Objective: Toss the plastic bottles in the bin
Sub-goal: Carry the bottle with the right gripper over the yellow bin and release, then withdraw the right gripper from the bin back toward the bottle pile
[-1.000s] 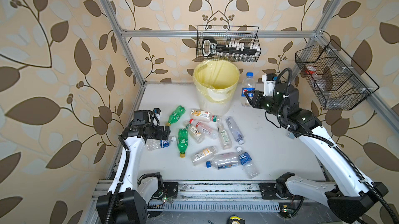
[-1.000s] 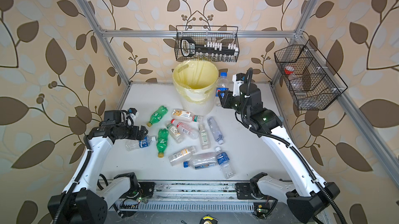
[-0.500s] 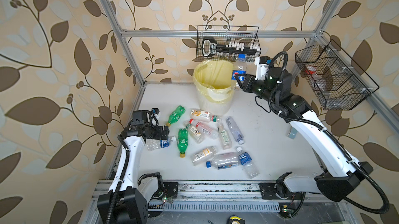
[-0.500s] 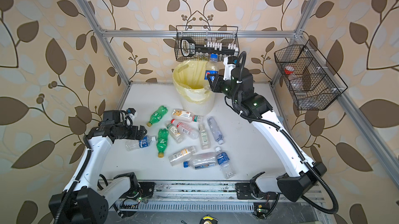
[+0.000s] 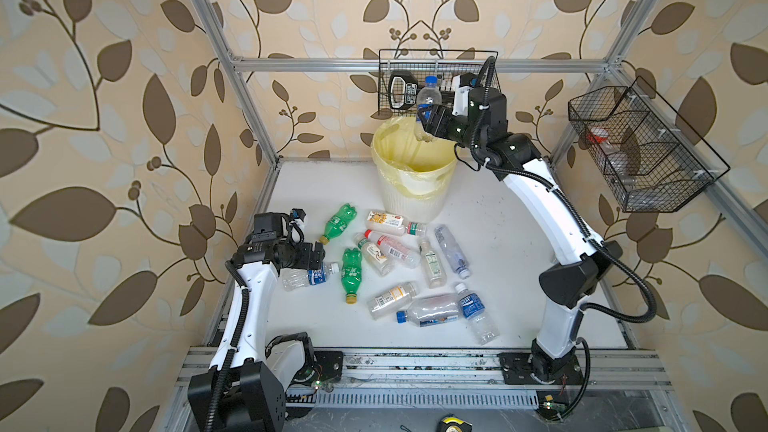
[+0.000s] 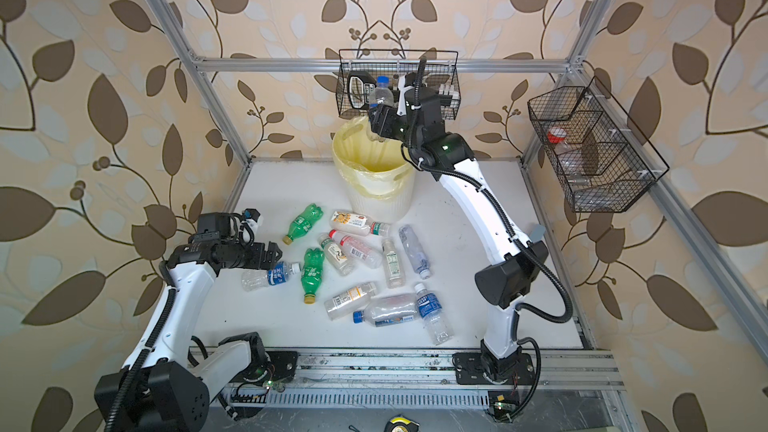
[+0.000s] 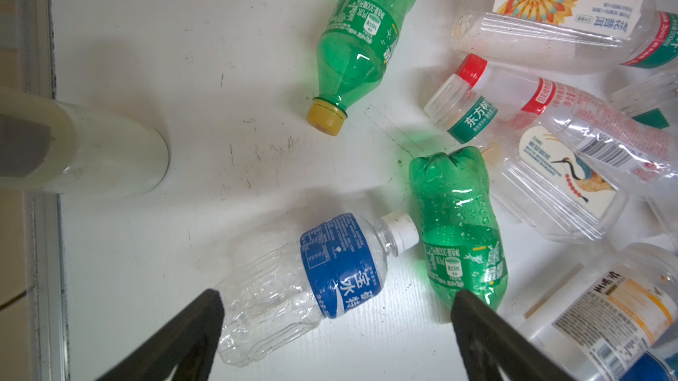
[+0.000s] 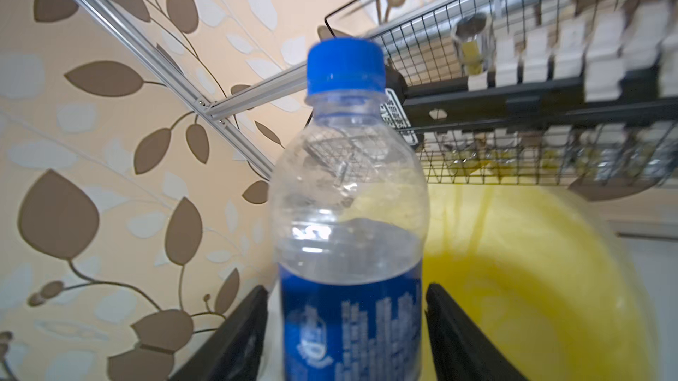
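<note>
My right gripper: fingers parted, slim gap each side of upright blue-capped bottle, which stands over mouth of bin. My left gripper: fingers spread wide, empty, above white-capped bottle lying on table. Also: other bottles lying flat in front of bin.

We lose the base of the clear blue-capped, blue-labelled plastic bottle past the right wrist view's edge; behind it the black wire basket blurs. The left wrist view's edge cuts a whitish cylinder.
</note>
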You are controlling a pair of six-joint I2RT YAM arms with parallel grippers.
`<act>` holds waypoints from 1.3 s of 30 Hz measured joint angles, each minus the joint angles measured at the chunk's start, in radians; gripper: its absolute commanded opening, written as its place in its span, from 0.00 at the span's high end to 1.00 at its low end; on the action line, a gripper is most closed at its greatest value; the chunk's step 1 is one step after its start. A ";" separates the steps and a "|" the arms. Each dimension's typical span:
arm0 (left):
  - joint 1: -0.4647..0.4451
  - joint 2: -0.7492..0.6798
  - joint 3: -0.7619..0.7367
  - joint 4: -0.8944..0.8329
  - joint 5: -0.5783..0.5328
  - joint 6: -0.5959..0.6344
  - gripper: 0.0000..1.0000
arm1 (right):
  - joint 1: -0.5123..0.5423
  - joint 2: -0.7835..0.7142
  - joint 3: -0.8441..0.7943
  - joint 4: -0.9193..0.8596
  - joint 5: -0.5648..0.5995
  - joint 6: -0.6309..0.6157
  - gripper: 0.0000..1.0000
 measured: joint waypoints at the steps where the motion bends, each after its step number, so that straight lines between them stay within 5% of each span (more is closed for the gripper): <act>1: 0.000 0.000 0.000 0.000 0.000 0.000 0.01 | 0.000 0.005 0.000 -0.017 -0.006 0.003 0.00; 12: 0.006 -0.001 0.000 0.000 0.001 0.000 0.01 | 0.000 -0.175 -0.234 -0.019 -0.067 -0.007 0.00; 23: 0.013 -0.004 0.000 0.000 0.002 0.000 0.01 | 0.000 -0.538 -0.811 0.137 -0.108 -0.003 0.00; 39: 0.013 0.013 0.000 -0.003 0.035 0.018 0.01 | 0.000 -0.700 -1.135 0.133 -0.116 -0.040 0.00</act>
